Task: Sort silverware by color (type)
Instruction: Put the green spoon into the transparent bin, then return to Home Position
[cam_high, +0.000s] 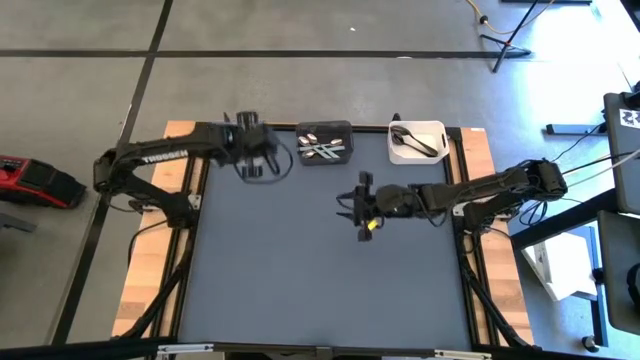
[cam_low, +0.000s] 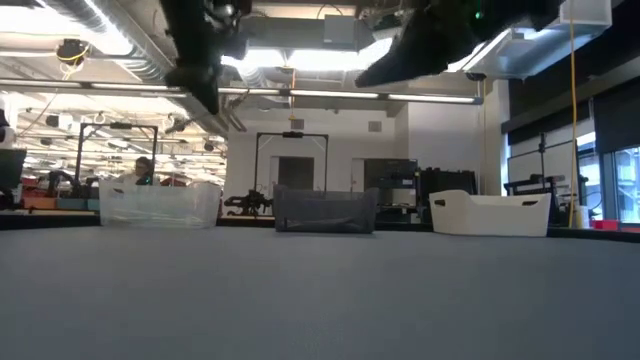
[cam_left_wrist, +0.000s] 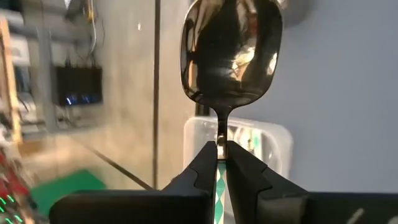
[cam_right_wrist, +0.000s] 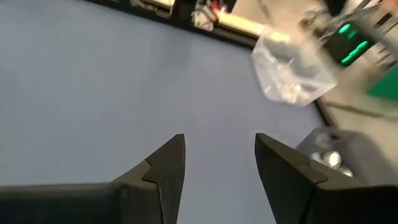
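Grey and bare, the worktop (cam_high: 300, 270) stretches across its near part with no silverware left lying on it; further in, my right pincer (cam_high: 362, 205) hovers over the middle, its fingers (cam_right_wrist: 163, 167) partly open with nothing between them, waiting, I judge, for its next turn; beyond it, my left pincer (cam_left_wrist: 221, 149) hangs above the far left corner, clamped tight on the thin neck of a dark, glossy spoon (cam_left_wrist: 230, 53), bowl pointing away from the wrist, a grip that should let it slide free cleanly; just under it sits the clear bin (cam_left_wrist: 239, 146), likely the drop for this colour; along the far edge the black bin (cam_high: 324, 142) holds several shiny silver spoons, and the white bin (cam_high: 417, 140) holds dark ones.
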